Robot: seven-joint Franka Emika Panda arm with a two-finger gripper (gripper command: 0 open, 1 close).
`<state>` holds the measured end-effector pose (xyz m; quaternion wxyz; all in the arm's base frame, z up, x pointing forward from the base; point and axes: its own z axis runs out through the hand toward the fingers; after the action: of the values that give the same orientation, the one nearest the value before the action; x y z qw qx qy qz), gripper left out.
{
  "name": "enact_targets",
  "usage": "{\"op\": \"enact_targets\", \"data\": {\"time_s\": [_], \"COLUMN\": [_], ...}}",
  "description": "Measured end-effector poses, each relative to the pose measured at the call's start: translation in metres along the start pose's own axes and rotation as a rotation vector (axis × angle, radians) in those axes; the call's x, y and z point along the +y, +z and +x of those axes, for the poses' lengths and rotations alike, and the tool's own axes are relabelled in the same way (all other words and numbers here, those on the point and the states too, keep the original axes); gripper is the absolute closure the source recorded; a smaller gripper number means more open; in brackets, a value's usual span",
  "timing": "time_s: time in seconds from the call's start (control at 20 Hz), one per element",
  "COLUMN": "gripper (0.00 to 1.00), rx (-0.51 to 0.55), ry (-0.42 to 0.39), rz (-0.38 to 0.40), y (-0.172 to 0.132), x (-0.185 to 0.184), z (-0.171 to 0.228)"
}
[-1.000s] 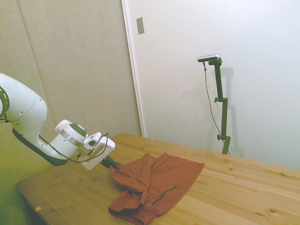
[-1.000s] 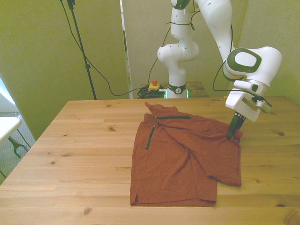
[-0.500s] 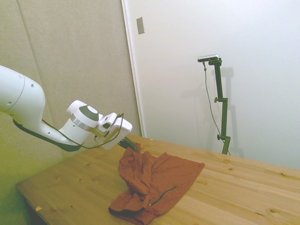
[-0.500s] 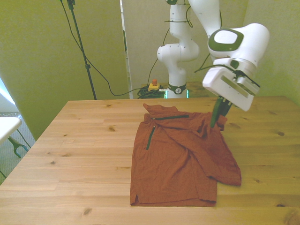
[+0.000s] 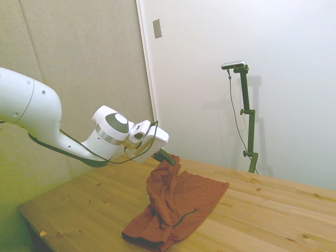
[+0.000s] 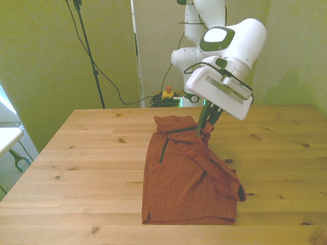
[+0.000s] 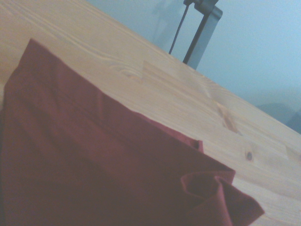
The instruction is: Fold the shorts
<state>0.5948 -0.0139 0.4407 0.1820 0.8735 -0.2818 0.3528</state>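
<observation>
Rust-orange soft cloth shorts (image 6: pixel 186 178) lying on the wooden bench (image 6: pixel 76 168), their lower hem close to the near edge in the front view and a dark zipper slit (image 6: pixel 163 149) showing. One corner of the shorts is raised off the bench, pinched between the closed fingers of the white arm's two-finger gripper (image 6: pixel 205 122), with the cloth draping down from it toward the bench's near edge

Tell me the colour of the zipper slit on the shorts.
Dark green on the rust-orange shorts; the zipper slit shows best in the front view.
</observation>
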Motion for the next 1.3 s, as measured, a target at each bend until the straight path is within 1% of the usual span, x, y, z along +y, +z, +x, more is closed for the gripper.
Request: {"op": "enact_targets", "data": {"time_s": [0.3,0.35,0.6,0.85,1.15,1.3], "gripper": [1.00,0.00,0.00,0.00,0.00,0.00], "rx": [-0.031,-0.035,-0.062,-0.046,-0.070,-0.081], "ry": [0.016,0.020,0.071,0.137,0.157,0.170], "rz": [-0.003,-0.006,0.001,-0.013,-0.018,-0.016], "y": [0.049,0.055,0.077,0.099,0.130,0.138], "x": [0.007,0.008,0.020,0.042,0.051,0.054], "z": [0.033,0.037,0.053,0.078,0.074,0.076]}}
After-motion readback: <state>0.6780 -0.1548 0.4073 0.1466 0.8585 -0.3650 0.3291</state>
